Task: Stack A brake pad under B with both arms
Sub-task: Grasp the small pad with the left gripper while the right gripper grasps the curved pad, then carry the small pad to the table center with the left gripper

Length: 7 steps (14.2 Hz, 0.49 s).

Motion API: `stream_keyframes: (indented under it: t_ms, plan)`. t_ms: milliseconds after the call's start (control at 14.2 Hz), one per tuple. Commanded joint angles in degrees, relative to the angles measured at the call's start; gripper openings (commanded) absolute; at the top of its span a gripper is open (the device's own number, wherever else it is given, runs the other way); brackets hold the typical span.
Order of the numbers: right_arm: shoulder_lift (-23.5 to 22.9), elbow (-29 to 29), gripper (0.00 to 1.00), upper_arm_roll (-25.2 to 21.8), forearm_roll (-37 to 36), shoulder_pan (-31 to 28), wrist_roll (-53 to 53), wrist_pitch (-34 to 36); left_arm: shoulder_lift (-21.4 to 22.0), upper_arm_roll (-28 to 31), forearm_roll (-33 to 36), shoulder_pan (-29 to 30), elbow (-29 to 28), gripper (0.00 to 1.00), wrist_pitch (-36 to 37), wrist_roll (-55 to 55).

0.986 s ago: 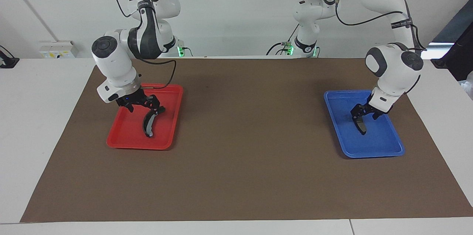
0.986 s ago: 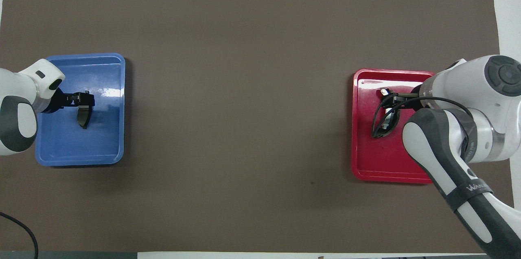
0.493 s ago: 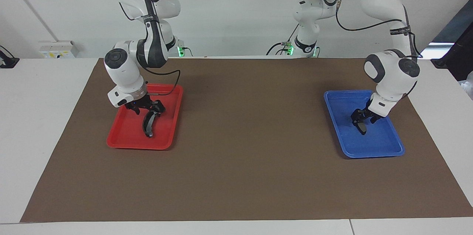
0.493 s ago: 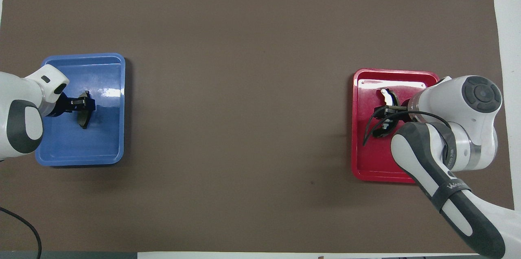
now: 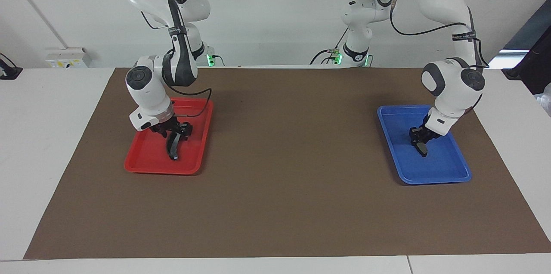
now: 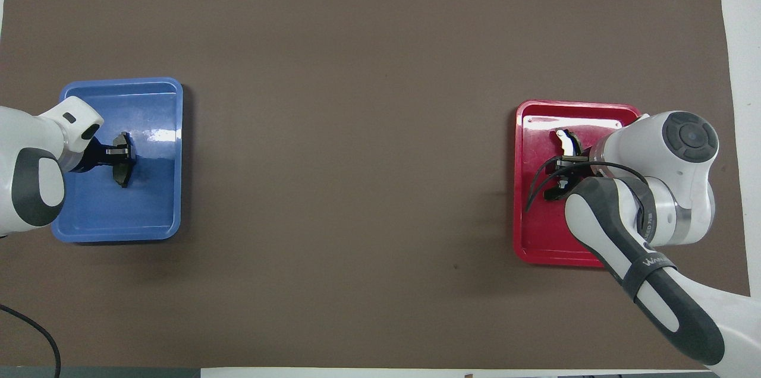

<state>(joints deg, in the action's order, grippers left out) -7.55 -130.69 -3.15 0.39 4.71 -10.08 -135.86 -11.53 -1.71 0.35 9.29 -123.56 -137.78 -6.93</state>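
The A brake pad (image 5: 423, 149) (image 6: 123, 173), short and dark, lies in the blue tray (image 5: 439, 171) (image 6: 148, 211) at the left arm's end of the table. My left gripper (image 5: 419, 139) (image 6: 122, 153) is down in that tray, shut on the pad's middle. B (image 5: 173, 150) (image 6: 565, 141), the long black crescent with a light grey strip, lies in the red tray (image 5: 144, 160) (image 6: 535, 235) at the right arm's end. My right gripper (image 5: 175, 132) (image 6: 561, 173) is low over B's middle, and the arm hides much of B from above.
A brown mat (image 5: 292, 166) covers the table between the two trays, which sit far apart. White table margins (image 5: 51, 136) run along both ends. A black cable (image 6: 30, 330) lies at the mat's corner near the left arm.
Both grippers have come down into their trays onto the pads. The left gripper went from open to shut on the short pad. The right arm's elbow swung in over the red tray.
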Motion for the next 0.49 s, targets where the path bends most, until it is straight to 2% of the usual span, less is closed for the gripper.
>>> stream_keyframes:
  t_ms: [0,211,423]
  plan:
    - [0.3,-0.3,0.66,0.4,0.3,-0.8,-0.4,-0.2,3.7,0.1,0.2,-0.9,2.2,0.01,5.3,-0.4]
    - [0.3,-0.1,0.42,0.4,0.3,-0.8,-0.4,0.1,4.5,0.0,0.3,-3.9,7.3,0.01,13.3,0.3]
    - [0.2,1.0,0.16,0.4,0.2,-0.8,-0.3,1.4,4.5,0.0,0.8,-10.7,9.3,0.01,16.1,11.5]
